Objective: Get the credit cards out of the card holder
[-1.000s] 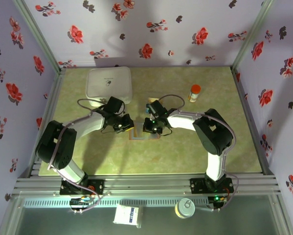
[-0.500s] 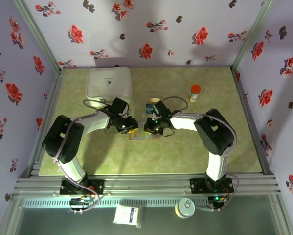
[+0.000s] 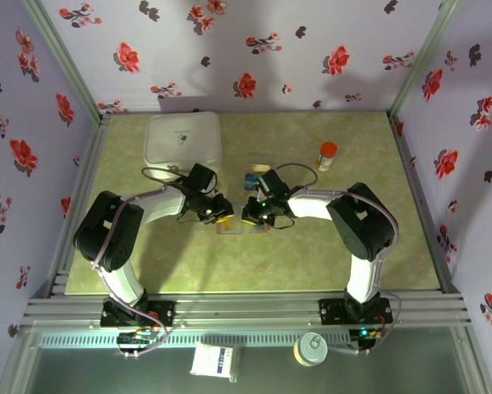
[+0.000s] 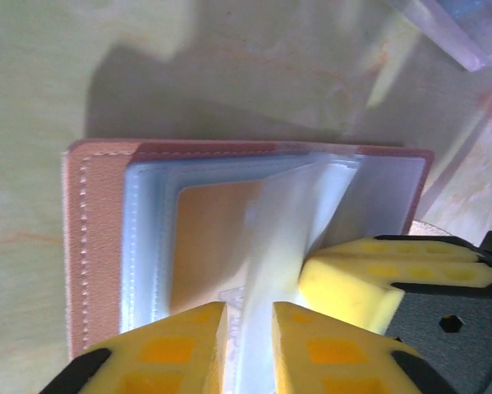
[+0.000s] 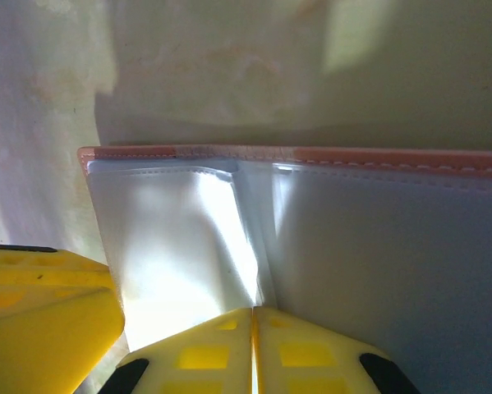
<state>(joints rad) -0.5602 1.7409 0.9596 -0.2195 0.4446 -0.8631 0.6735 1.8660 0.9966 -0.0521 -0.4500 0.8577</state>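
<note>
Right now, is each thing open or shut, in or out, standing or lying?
wallet, open, lying flat.
orange card, tucked inside a wallet sleeve.
clear sleeve, lifted up.
left pincer, part open around the clear sleeve.
right pincer, shut, tips at the wallet.
white box, closed.
bottle, upright, cap on.

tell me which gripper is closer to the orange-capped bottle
Right. The right gripper is at the right side of the card holder, with the orange-capped bottle further back and to its right. The left gripper is at the holder's left side, farther from the bottle.
</note>
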